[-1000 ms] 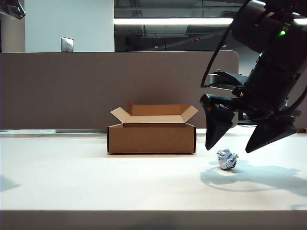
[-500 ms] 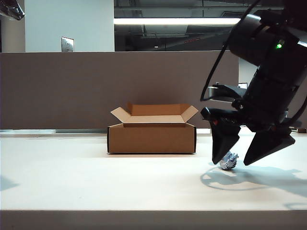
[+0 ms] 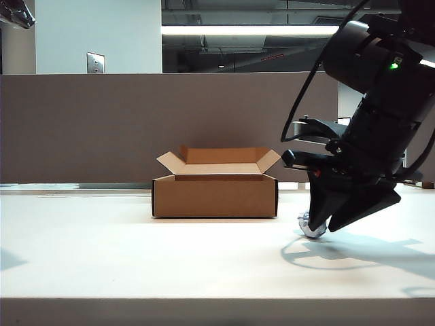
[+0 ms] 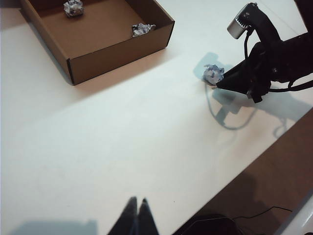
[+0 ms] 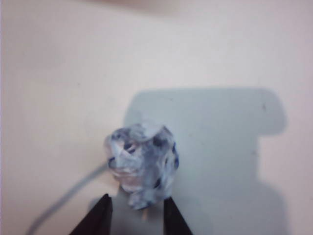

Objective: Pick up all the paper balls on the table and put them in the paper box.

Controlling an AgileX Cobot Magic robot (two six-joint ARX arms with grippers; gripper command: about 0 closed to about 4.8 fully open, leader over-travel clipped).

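The white bench (image 3: 136, 258) carries the brown box (image 3: 215, 195) at its centre, flaps open. Two balls (image 4: 73, 7) (image 4: 143, 30) lie inside on its floor, apart. At about four o'clock from the box, the right tool (image 3: 318, 229) points down at the bench, its fingertips close by the third ball (image 5: 142, 164), which is not between them. The left tool (image 4: 136, 203) hangs above the bench's near edge, fingers together, holding nothing.
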